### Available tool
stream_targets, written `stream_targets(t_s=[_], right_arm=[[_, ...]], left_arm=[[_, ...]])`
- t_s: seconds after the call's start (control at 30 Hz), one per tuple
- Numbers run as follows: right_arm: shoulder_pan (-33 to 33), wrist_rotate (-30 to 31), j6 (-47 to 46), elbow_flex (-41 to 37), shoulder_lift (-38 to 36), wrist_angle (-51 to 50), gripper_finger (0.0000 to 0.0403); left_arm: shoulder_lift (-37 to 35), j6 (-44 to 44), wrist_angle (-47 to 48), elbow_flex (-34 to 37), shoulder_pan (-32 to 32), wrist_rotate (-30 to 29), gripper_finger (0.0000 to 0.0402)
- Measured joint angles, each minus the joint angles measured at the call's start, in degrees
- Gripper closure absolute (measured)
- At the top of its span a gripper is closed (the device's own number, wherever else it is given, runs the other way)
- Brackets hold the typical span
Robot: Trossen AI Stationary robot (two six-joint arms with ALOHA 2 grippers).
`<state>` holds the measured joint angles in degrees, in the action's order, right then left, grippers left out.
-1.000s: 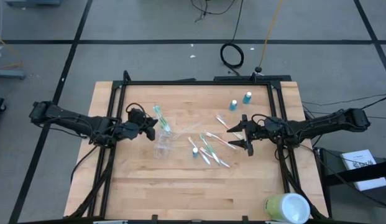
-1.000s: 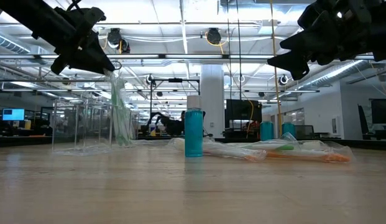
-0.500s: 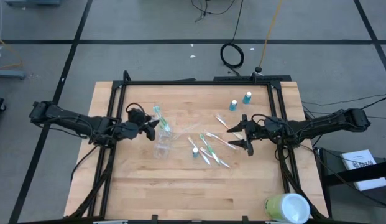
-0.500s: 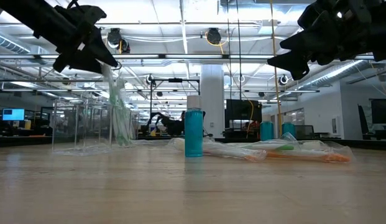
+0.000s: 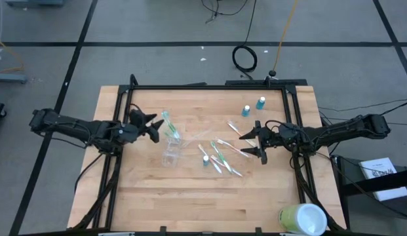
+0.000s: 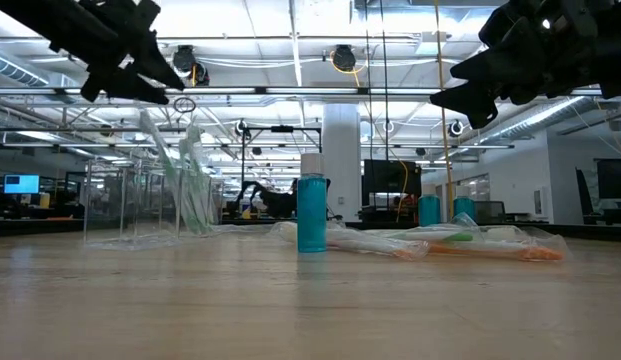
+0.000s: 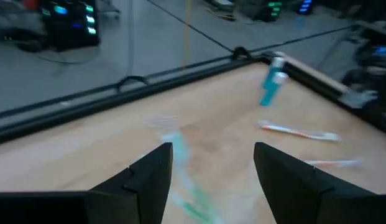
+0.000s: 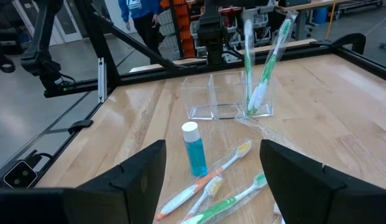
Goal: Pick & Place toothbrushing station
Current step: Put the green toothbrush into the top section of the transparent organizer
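Observation:
A small clear plastic cup (image 5: 170, 155) stands left of the table's middle; it also shows in the right wrist view (image 8: 225, 97). Two white-and-green toothbrushes (image 8: 262, 71) stand in it, leaning on its rim. Several more toothbrushes (image 5: 221, 155) lie on the table to its right. One blue white-capped tube (image 5: 205, 159) stands among them, and two more (image 5: 252, 106) stand at the far right. My left gripper (image 5: 149, 126) is open and empty, above the table just left of the cup. My right gripper (image 5: 254, 144) is open and empty, above the right end of the loose toothbrushes.
A large pale green-and-white cup (image 5: 303, 219) stands on the table's near right corner. A black frame (image 5: 210, 86) runs along the table's far and side edges. Bare wood shows along the near part of the table (image 5: 190, 196).
My left gripper has opened and let go of a green toothbrush. It has drawn back from the cup toward the table's left edge and risen a little. The toothbrush now stands in the clear cup, leaning.

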<state>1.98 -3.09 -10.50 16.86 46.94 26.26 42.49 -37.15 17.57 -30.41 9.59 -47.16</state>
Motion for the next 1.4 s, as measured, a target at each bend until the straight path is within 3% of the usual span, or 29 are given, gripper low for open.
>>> stream_targets(t_s=[0.23,0.43,0.57,0.67,0.8,1.07,1.23,1.4], right_arm=[[0.0,0.0,0.0,0.0,0.0,0.0,0.0151],[0.0,0.0,-1.8,0.0,0.0,0.2,0.0151],[2.0,0.8,-2.2,0.0,1.6,1.9,0.0151],[5.8,4.4,-0.9,0.4,4.4,2.5,0.0151],[10.9,9.9,-0.6,4.2,10.7,1.2,0.0151],[15.4,18.2,-4.7,23.9,29.2,-23.8,0.0151],[15.9,18.1,-7.3,34.8,40.7,-37.9,0.0151],[15.0,17.8,-7.3,38.6,46.5,-41.8,0.0151]], left_arm=[[-0.5,0.5,0.8,0.0,-1.6,0.3,0.0190],[-0.5,6.9,-11.7,0.0,-1.6,9.0,0.0197],[-0.5,16.2,-21.4,0.0,-0.9,17.8,0.0205],[-0.5,22.6,-24.2,0.0,0.8,21.3,0.0212],[0.2,23.5,-23.9,0.0,2.8,21.2,0.0219],[3.4,22.8,-23.7,0.0,3.4,21.2,0.0220],[5.3,20.6,-23.3,0.0,3.0,21.1,0.0220],[7.0,20.3,-23.4,0.0,3.0,21.1,0.0220]])
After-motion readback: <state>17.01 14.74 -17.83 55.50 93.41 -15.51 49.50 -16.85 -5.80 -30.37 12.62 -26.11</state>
